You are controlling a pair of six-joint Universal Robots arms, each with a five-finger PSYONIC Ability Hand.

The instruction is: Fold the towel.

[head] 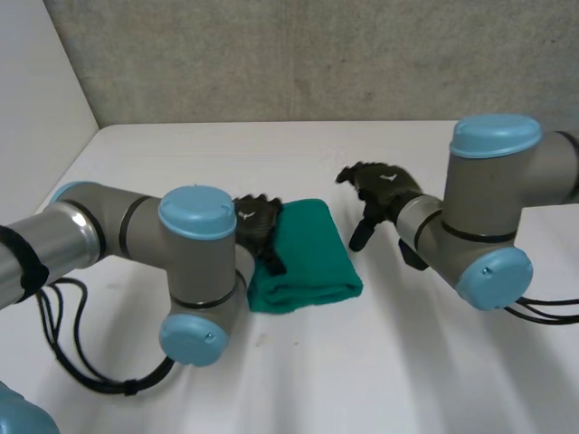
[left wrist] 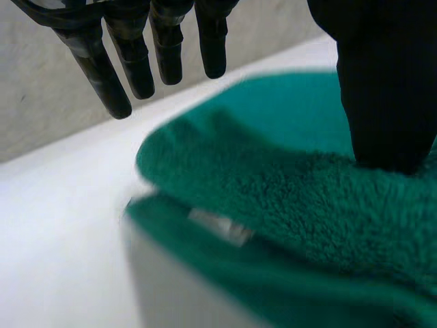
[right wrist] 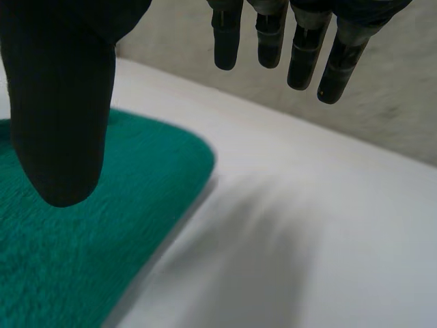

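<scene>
A green towel (head: 308,258) lies folded into a thick pad at the middle of the white table. My left hand (head: 258,226) is moving at the towel's left edge. In the left wrist view the towel (left wrist: 287,205) shows two stacked layers with a small white label between them. The left hand (left wrist: 389,82) sets its thumb on the upper layer, and its straight fingers (left wrist: 109,75) stand clear above the cloth. My right hand (head: 380,194) hovers open just right of the towel, holding nothing. In its wrist view the thumb (right wrist: 61,102) hangs over the towel (right wrist: 89,239) near a rounded corner.
The left arm's elbow (head: 194,271) sits close to the towel's front left. My right arm (head: 493,217) stands over the table's right side. Bare table (head: 317,380) stretches in front of the towel; a grey wall (head: 317,54) closes the back.
</scene>
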